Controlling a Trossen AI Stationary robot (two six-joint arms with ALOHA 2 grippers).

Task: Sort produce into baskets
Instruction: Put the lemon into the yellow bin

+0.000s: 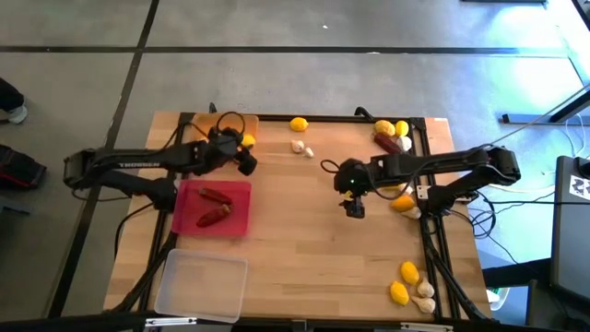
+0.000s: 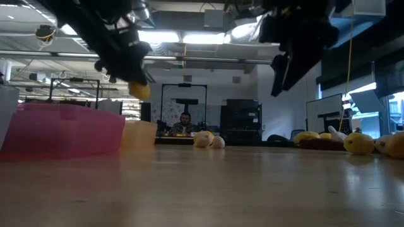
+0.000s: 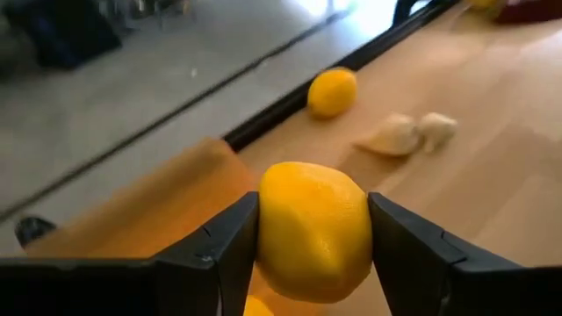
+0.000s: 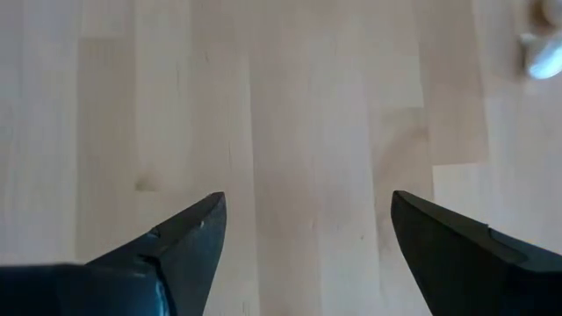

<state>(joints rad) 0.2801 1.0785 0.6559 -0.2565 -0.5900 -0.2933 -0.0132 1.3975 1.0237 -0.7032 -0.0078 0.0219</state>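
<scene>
My left gripper [image 1: 246,153] is shut on a yellow lemon [image 3: 312,230], up in the air by the right end of the orange basket [image 1: 224,127] at the far left. A red basket [image 1: 212,207] with two dark red chillies stands beside it, and a clear basket [image 1: 201,286] sits at the near edge. My right gripper [image 4: 307,237] hangs open over bare wood [image 1: 355,208] at mid-table, with nothing between its fingers. Another lemon [image 1: 298,124] and garlic [image 1: 300,148] lie at the far middle. My left gripper pinches the lemon's two opposite sides [image 3: 263,237] between its two fingers [image 3: 230,237]. The fingers slant downward, coming from the table's left. The lemon [image 2: 139,90] is lifted clear of the table and hangs at the fingertips over the orange basket [image 3: 149,211].
Lemons [image 1: 383,127], a chilli [image 1: 389,141] and garlic lie at the far right corner. A lemon [image 1: 403,203] with garlic sits at the right edge, and two lemons [image 1: 408,271] with garlic [image 1: 424,290] at the near right. Bare wood spans the middle.
</scene>
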